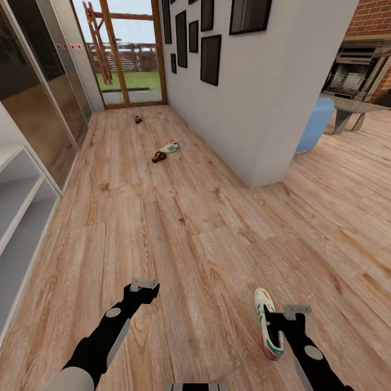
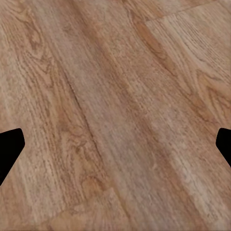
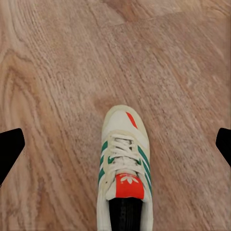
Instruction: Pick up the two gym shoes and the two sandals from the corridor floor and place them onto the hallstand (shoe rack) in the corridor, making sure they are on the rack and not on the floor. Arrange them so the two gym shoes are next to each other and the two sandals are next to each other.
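Nearest to me, the right gripper (image 1: 278, 321) hangs over one gym shoe (image 1: 267, 324) lying on the corridor floor (image 1: 195, 228), toe pointing away down the hall. Through the right wrist view the sneaker (image 3: 124, 173) sits square between the two dark fingertips (image 3: 8, 147), which stand wide apart and touch nothing. If the arm drops straight down, the fingers may land on the soft upper or the laces and squash it rather than catch its sides, or nudge the shoe along the smooth planks.

The left gripper (image 1: 144, 286) hovers over bare wood beside it, jaws spread as well, with nothing between them.

Further along, the second gym shoe (image 1: 170, 146) lies with one sandal (image 1: 158, 157) just beside it, close enough that reaching for one could knock the other. The other sandal (image 1: 138, 119) sits well beyond, near the glass door (image 1: 130, 54), small and hard to read from here.

The hallstand (image 1: 19, 217) runs along the left wall. With four shoes scattered this far apart, I'd worry about pairs ending up split on its shelves.
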Controlling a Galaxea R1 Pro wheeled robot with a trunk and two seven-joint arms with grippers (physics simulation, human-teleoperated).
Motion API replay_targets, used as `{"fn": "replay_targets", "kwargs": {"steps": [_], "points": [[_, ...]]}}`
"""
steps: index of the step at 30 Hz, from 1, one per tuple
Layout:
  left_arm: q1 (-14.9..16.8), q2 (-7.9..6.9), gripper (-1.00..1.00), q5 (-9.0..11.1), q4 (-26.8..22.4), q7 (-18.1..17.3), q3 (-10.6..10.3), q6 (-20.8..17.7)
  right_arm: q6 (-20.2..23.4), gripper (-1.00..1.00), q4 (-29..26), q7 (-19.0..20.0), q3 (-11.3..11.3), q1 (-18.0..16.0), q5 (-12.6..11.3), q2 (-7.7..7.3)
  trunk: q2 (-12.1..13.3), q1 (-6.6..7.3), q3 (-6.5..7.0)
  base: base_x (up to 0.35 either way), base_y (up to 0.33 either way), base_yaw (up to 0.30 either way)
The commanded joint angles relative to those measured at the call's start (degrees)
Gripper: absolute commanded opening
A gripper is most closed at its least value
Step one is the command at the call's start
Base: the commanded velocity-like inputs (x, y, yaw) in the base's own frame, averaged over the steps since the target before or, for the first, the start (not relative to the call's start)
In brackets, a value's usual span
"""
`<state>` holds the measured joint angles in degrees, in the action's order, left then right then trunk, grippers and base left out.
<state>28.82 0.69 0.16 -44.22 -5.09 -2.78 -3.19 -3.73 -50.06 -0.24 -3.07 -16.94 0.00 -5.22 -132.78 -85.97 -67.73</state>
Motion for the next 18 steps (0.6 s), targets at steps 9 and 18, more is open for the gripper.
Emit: {"fn": "replay_targets", "kwargs": {"steps": [9,18], "points": [[0.01,0.01,1.00,-0.06,-0.16,-0.19,0.05,-0.33,-0.17,1.00,-1.39,0.26,-0.34,-0.02,0.03,-0.07,-3.64,-1.97,-1.66,0.000,0.000,0.000],[0.01,0.01,1.00,-0.07,-0.17,-0.19,0.05,-0.34,-0.09,1.00,-1.35,0.19,-0.36,-0.02,0.08,-0.05,-7.25,-3.95,-3.28,0.000,0.000,0.000]]}}
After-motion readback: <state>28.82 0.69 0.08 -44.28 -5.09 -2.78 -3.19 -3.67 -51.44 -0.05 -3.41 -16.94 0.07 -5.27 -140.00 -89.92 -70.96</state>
